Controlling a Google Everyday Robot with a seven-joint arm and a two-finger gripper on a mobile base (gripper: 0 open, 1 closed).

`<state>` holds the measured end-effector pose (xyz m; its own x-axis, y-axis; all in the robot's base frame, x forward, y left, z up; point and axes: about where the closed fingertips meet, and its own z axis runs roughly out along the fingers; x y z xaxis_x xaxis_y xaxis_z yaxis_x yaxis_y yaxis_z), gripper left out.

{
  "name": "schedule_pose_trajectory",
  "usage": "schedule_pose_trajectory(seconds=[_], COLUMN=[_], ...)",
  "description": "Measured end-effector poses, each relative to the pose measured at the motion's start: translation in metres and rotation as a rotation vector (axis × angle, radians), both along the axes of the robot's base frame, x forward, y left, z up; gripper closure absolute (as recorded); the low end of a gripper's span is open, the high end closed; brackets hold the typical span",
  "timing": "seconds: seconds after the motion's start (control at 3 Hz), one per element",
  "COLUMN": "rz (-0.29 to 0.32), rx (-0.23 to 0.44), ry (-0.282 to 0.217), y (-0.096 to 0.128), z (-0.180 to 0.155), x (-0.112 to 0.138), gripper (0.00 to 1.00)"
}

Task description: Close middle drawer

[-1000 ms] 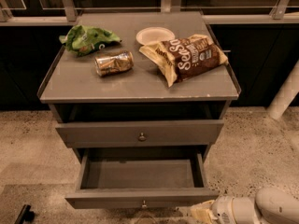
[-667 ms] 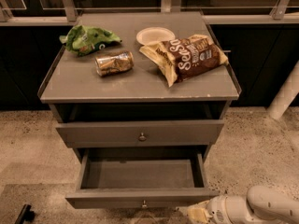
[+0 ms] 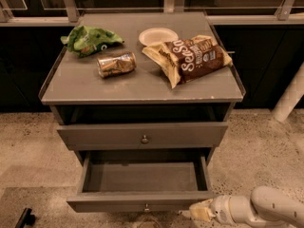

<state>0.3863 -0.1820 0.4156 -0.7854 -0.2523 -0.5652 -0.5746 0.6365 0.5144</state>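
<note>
The middle drawer is pulled far out of the grey cabinet and its inside is empty. Its low front panel has a small round knob at the centre. My gripper is at the bottom right, low down, right by the right end of that front panel. I cannot tell whether it touches the panel. My white arm comes in from the lower right corner. The taller-fronted top drawer above has its own knob and stands slightly out.
On the cabinet top lie a green bag, a crushed can, a white paper plate and a brown chip bag. A white post stands at the right. A dark object lies on the speckled floor at the bottom left.
My arm has shifted a little to the left, bringing the gripper closer to the right end of the middle drawer's front. The drawer has not visibly moved.
</note>
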Motion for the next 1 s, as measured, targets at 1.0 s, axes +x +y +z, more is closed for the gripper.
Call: schedule_pose_trajectory(seconds=[1.0], rz=[-0.044], rx=[0.048], ry=[-0.09], y=[0.0], z=[0.002], x=[0.064], gripper=[1.0])
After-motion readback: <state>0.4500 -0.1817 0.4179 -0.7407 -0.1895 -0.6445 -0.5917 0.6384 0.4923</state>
